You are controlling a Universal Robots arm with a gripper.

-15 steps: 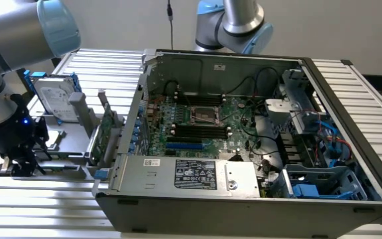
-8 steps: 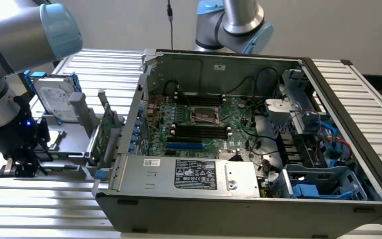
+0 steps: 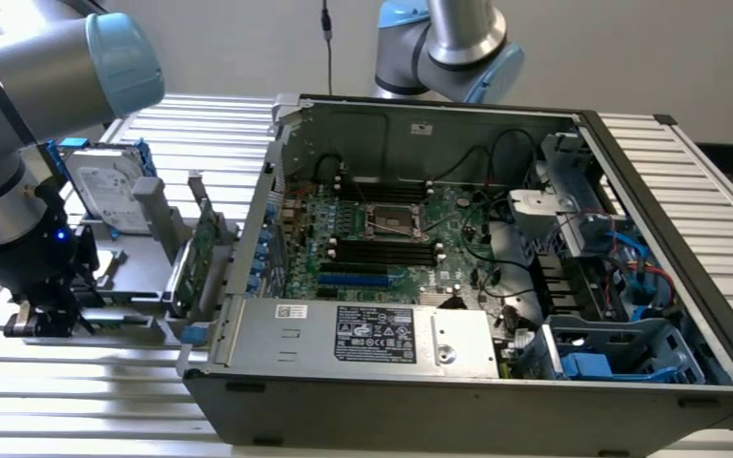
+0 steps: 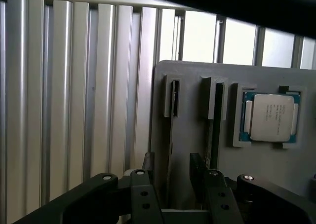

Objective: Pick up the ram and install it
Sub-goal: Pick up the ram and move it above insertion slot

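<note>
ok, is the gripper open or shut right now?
Open. In the wrist view the gripper has its fingers well apart, with the gray holder visible in the gap between them.

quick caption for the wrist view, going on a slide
Open gripper above a grey parts holder on the slatted table, a processor chip seated in the holder's recess.

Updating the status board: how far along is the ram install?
Nothing finished yet. In hand: nothing held; the gripper sits low over the gray holder, fingers open either side of a ram stick standing on edge in its slot. Left: the grasp and the whole install; the black memory slots look unfilled.
</note>
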